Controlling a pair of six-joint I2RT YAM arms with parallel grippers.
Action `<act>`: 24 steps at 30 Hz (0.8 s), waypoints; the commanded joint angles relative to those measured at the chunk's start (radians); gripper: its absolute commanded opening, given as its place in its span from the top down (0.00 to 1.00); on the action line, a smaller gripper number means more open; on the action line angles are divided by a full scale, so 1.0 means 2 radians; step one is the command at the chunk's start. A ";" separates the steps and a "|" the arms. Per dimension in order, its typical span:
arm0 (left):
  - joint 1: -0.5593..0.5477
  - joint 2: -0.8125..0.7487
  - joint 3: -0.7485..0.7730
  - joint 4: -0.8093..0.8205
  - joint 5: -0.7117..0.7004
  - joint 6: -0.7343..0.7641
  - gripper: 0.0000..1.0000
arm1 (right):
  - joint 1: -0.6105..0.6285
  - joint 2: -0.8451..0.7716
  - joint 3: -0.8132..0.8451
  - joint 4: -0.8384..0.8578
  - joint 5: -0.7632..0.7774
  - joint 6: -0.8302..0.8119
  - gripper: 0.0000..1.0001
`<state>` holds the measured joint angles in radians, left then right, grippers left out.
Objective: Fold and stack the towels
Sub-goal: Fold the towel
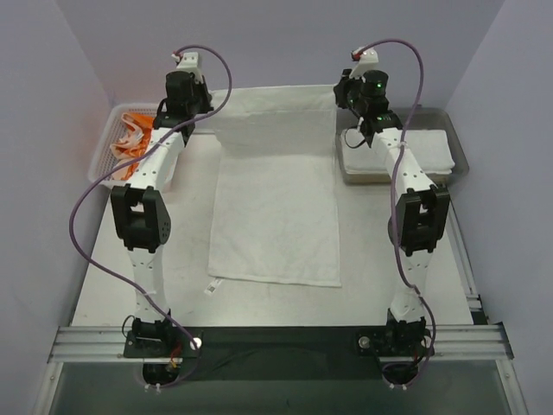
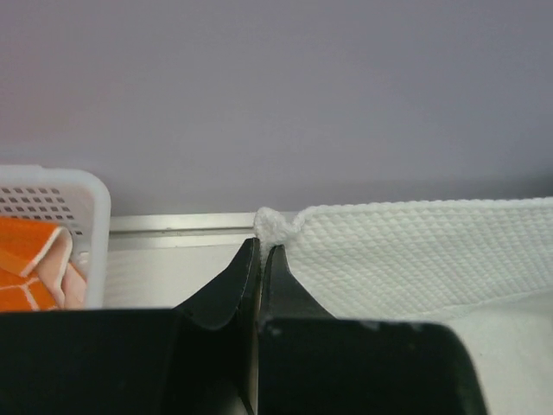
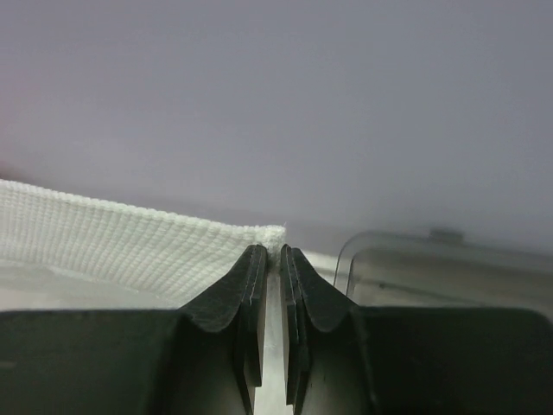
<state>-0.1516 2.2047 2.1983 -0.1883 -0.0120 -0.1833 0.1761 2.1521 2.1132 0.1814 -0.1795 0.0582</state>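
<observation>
The pale table (image 1: 173,285) carries a mesh basket (image 1: 104,151) far left, holding an orange towel (image 1: 136,138). My left gripper (image 2: 263,246) pinches the spread white towel (image 1: 275,207) by its far-left corner, and my right gripper (image 3: 271,251) pinches the far-right corner. Folded white towels (image 1: 429,149) sit in the grey tray (image 1: 463,164).

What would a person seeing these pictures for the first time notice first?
A big white towel lies spread in the middle of the table, and the left gripper and right gripper each pinch one far corner. An orange towel sits in the basket at far left; folded towels lie in the tray at far right.
</observation>
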 commanded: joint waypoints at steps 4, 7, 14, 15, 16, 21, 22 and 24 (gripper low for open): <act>0.020 -0.116 -0.218 0.124 0.017 0.007 1.00 | -0.014 -0.107 -0.202 0.038 -0.029 0.013 1.00; 0.024 -0.143 -0.286 0.132 0.031 0.004 1.00 | -0.013 -0.139 -0.266 0.026 -0.044 0.023 1.00; 0.030 -0.192 -0.344 0.103 0.060 -0.003 1.00 | -0.009 -0.219 -0.335 -0.020 -0.055 0.026 1.00; 0.030 -0.200 -0.354 0.095 0.064 -0.003 1.00 | -0.008 -0.228 -0.342 -0.024 -0.055 0.030 1.00; 0.030 -0.216 -0.360 0.075 0.070 -0.004 1.00 | -0.008 -0.238 -0.358 -0.032 -0.056 0.031 1.00; 0.030 -0.278 -0.410 0.031 0.097 -0.019 1.00 | 0.000 -0.313 -0.409 -0.055 -0.053 0.039 1.00; 0.030 -0.301 -0.433 0.024 0.098 -0.022 1.00 | 0.002 -0.324 -0.417 -0.062 -0.053 0.041 1.00; 0.029 -0.329 -0.465 0.015 0.101 -0.035 1.00 | 0.012 -0.357 -0.446 -0.068 -0.049 0.045 1.00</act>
<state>-0.1207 1.6321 1.3350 -0.0952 0.1921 -0.2279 0.1879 1.5135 1.2755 0.0883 -0.3195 0.1371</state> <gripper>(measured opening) 0.040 0.102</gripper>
